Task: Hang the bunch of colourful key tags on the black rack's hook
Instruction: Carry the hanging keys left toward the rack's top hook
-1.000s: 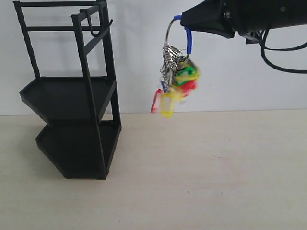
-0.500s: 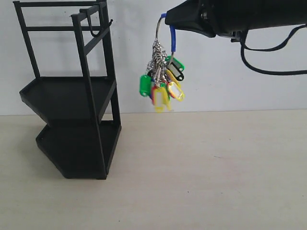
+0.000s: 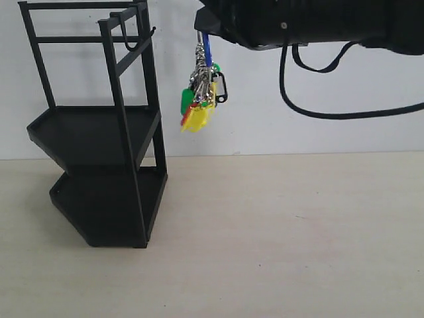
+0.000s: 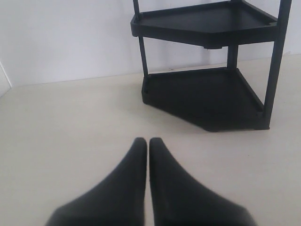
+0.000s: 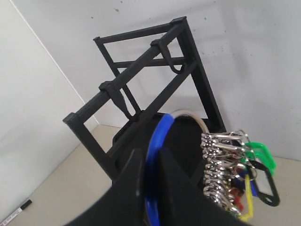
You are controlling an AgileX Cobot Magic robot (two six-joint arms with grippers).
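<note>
Status: right gripper [image 3: 203, 31] [image 5: 150, 153] is clamped on the large blue-sleeved metal loop [image 3: 207, 49] [image 5: 158, 141] of the colourful key tag bunch [image 3: 201, 96] [image 5: 225, 165]. In the right wrist view I see both black fingers pinching the blue sleeve, with the bare metal arc curving away to the silver rings. The bunch hangs free in the air below that grip, well above the beige tabletop [image 3: 298, 232]. Green, yellow, red and black plastic tags are visible, a bit blurred in the exterior view. It sits to the right of the tall black metal two-tier rack [image 3: 99, 132] [image 4: 202, 99] [image 5: 200, 75], near the rack's right uprights but not touching them, at a height between the top rail and the upper tray. The small thin black J-shaped hook [image 3: 134, 48] hangs from the top rail, on the far side of those uprights from the bunch and clearly apart from it, with nothing on it. Rack stands upright on the tabletop against a white wall [image 3: 344, 132]. A black cable [image 3: 311, 112] droops under the right arm. Left gripper [image 4: 142, 141] has its fingers pressed together with nothing between them, low over the tabletop, pointing toward the rack's lower tray. I can't see it in the exterior view.
</note>
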